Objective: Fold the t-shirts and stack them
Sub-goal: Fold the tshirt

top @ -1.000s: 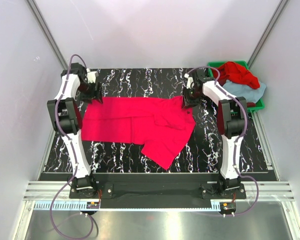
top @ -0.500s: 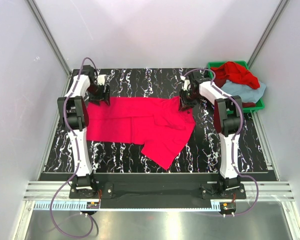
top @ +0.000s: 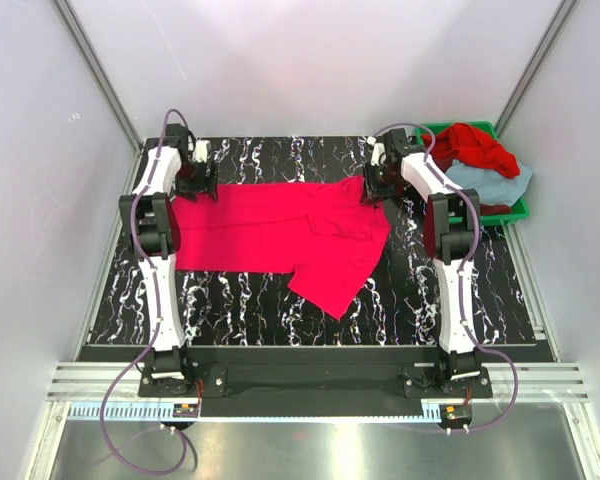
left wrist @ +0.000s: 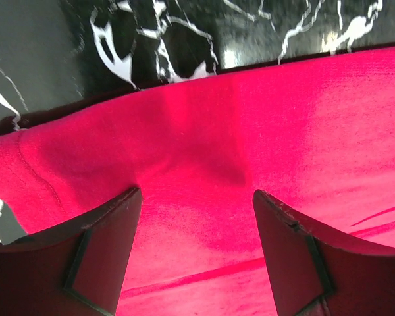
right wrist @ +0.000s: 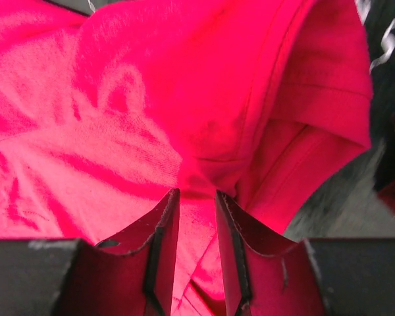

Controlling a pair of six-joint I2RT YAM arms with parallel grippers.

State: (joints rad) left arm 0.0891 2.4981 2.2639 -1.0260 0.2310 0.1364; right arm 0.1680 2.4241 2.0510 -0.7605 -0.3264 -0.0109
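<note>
A crimson-pink t-shirt (top: 270,225) lies spread across the far half of the black marbled table (top: 230,305), one sleeve or flap trailing toward the near side at the right. My left gripper (top: 198,187) (left wrist: 196,192) stands at the shirt's far left corner, jaws wide apart over flat cloth (left wrist: 204,131). At the far right corner my right gripper (top: 373,190) (right wrist: 196,192) has its jaws nearly together, a fold of the same shirt (right wrist: 184,118) lying beneath them, creases running out from the tips.
A green bin (top: 435,127) sits at the far right corner of the table, holding a bright red shirt (top: 470,145) and a light blue-grey one (top: 500,183). Grey walls close in on both sides and the back.
Both grippers have moved toward the far edge, and the shirt's far edge has slid back with them. The left arm's elbow swung inward.
</note>
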